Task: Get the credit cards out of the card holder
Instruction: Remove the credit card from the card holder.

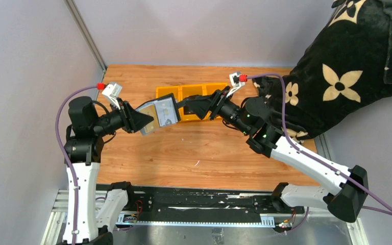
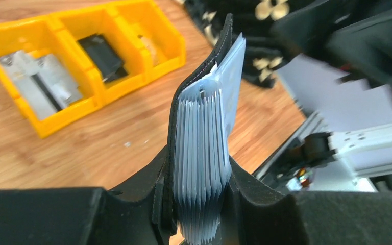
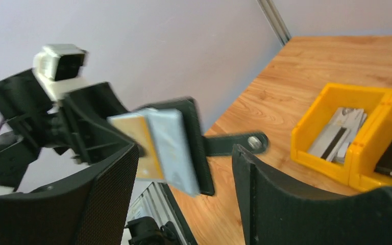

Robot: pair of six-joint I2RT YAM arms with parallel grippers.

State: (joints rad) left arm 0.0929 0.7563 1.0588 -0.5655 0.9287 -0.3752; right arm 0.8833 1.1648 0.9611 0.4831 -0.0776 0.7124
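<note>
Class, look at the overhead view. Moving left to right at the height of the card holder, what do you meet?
left arm's fingers → card holder → right arm's fingers → black flowered cloth

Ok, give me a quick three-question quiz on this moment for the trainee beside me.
1. True or false: the right gripper is shut on the card holder.
2. Which gripper holds the card holder?
3. In the yellow tray, the silvery cards lie in: A, the end compartment nearest the left arm; B, the middle; C, the far end.
Key: 1 false, it is open. 2 the left gripper. 3 A.
</note>
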